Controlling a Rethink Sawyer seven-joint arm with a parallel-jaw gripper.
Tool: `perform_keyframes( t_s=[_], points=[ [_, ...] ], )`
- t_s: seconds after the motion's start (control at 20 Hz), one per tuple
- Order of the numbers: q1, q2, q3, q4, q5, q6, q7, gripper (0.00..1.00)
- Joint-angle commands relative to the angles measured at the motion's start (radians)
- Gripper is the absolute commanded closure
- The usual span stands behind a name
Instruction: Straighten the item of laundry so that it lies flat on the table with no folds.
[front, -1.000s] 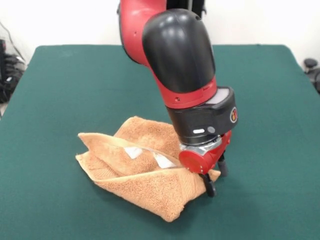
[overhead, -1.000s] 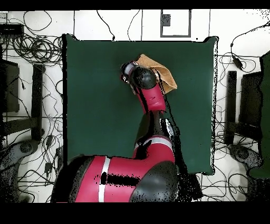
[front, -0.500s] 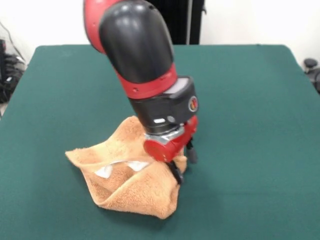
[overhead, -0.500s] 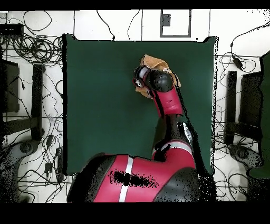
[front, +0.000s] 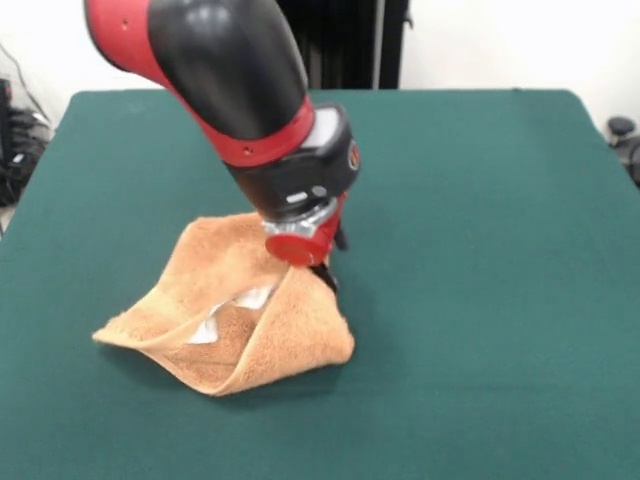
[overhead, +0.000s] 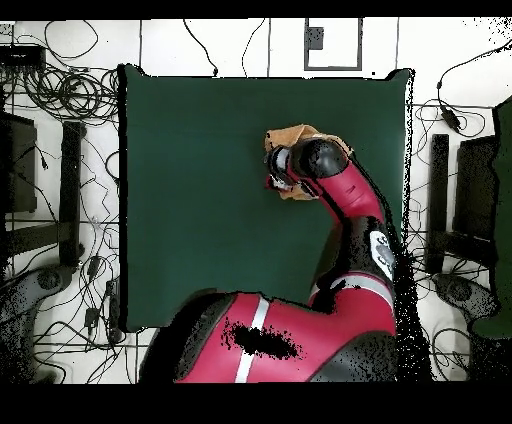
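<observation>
Clearly rumpled towel (front: 235, 320), perhaps folded double

The robot's red and black arm (front: 235, 85) is built of thick rounded segments with a glossy shell. In the front view a bulbous black cap covers the elbow-like joint, bordered below by a bright red collar with small dark screw holes. Under that collar sits a black cylindrical wrist housing (front: 295, 175) bearing a pale light-grey panel, a small white oblong marking, a little round button, and a circular red-and-white badge on its side. Just above the fingers comes a short silver metal ring and a red rounded mount. From overhead the wide base shell (overhead: 270, 340) is red with a white stripe and black patches.
</observation>
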Motion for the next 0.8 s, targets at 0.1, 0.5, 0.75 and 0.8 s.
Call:
perform_keyframes(
  t_s=[0.1,0.5,0.75,0.8],
  points=[
    [-0.062,-0.002,0.006,0.048,-0.114,0.118,0.009,0.0],
    [-0.101,-0.046,0.031,0.079,-0.17,0.141,0.024,0.0],
    [-0.069,0.024,-0.08,-0.044,-0.391,-0.019,-0.088,0.0],
    [-0.056,0.042,-0.108,-0.072,-0.445,-0.083,-0.094,0.0]
  ],
)
